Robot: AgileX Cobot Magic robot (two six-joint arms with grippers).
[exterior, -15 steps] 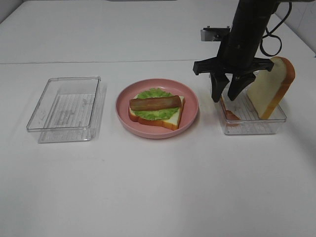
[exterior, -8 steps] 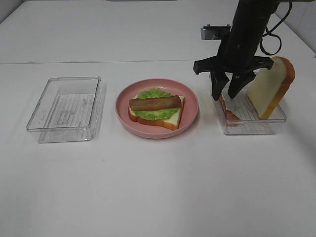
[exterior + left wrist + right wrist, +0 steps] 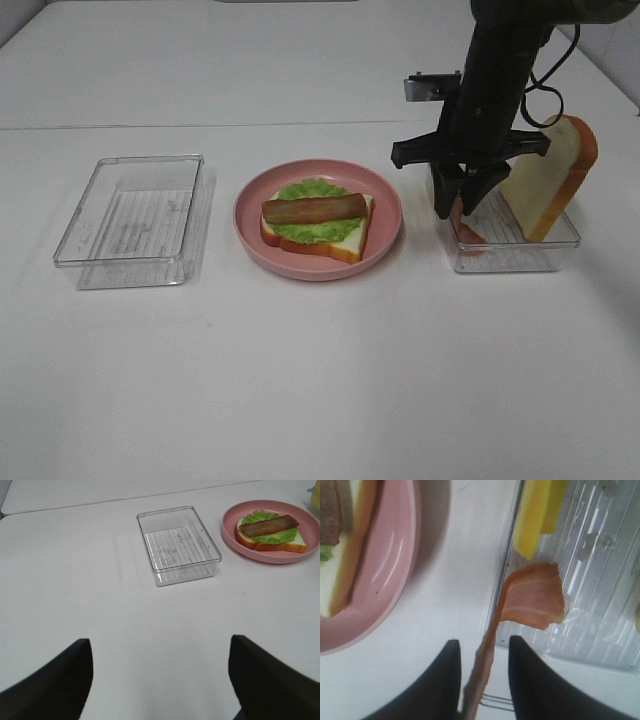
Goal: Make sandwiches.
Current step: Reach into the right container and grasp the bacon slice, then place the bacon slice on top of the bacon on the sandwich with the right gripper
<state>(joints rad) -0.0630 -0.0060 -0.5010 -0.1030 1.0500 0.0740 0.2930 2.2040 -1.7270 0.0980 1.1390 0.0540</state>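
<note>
1. The half-built sandwich [image 3: 315, 228] sits on the pink plate [image 3: 392, 225], mid-tabletop [image 3: 320, 380]. It has a bread base, lettuce [image 3: 310, 188] and one brown bacon strip [image 3: 313, 208] laid across. There is no top slice yet.
2. The right gripper [image 3: 486, 640] hangs at the plate-side wall of the stocked clear tray [image 3: 512, 262]. Its jaws stand narrow, straddling a pink bacon strip [image 3: 532, 602] draped over that wall. I see bare gap on each side of the strip, so I don't read it as pinched.
3. The left gripper [image 3: 160, 680] stands wide with nothing between its jaws, over bare tabletop short of the empty tray [image 3: 177, 545].
4. My read on handling: the pink strip is thin, light and floppy, since it curls and sags over the rim. I'd pinch across its flat faces, near the raised end. I expect droop and swing, and it may snag on the wall.
5. The bread slice [image 3: 552, 175] leans on edge at the tray's other end. It looks light and fairly stiff, so I'd grip across its thickness. The yellow cheese [image 3: 535, 515] in the same tray looks thin, so take it by the edge only.
</note>
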